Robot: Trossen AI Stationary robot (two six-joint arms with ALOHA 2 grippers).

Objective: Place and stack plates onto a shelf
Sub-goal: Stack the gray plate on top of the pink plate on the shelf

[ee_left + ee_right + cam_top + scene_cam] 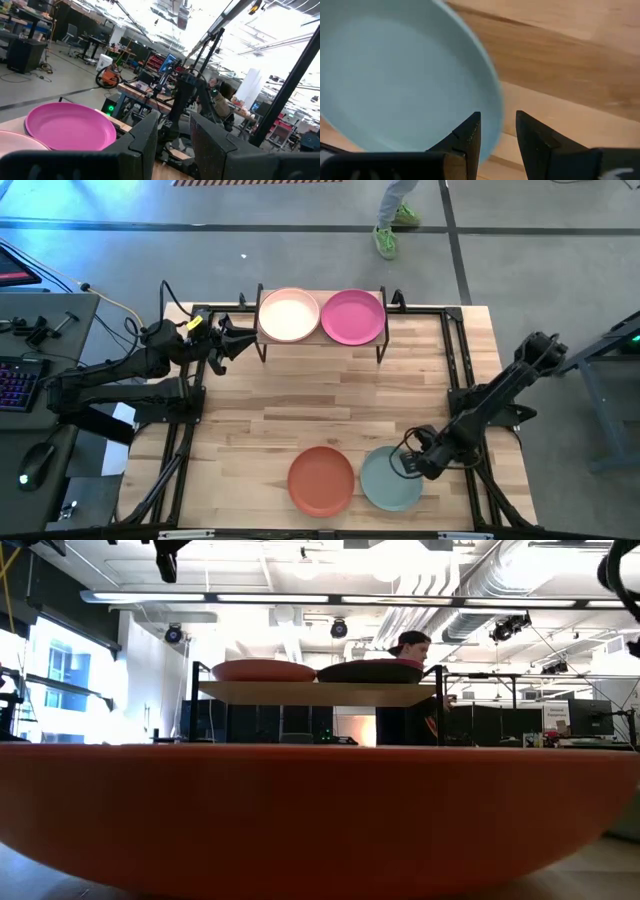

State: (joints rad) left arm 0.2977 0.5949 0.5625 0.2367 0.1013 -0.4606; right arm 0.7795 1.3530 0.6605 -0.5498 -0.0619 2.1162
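Observation:
The shelf [322,340] stands at the table's far edge and carries a pale pink plate [289,315] and a magenta plate [352,316] side by side. These also show in the left wrist view as the magenta plate [70,125] and the pale pink plate [15,145]. An orange-red plate [321,480] and a pale teal plate [390,478] lie flat near the table's near edge. My right gripper [497,132] is open, one finger over the teal plate's inside and one outside its right rim [495,107]. My left gripper [175,137] is open and empty, left of the shelf. A cream plate does not show apart, but a dark grey plate shows under the magenta plate. My right gripper stands astride the teal plate's right rim [496,120], slanting down from the table's right side. Whether its fingers touch the rim I cannot tell. The plate lies flat on the table.
Bare wooden tabletop [330,400] lies between the shelf and the two near plates. Black frame rails [455,360] run along the table's sides. In the low view the orange-red plate [320,810] fills the foreground, with the shelf [320,692] behind. A person's feet [390,230] show beyond the far edge.

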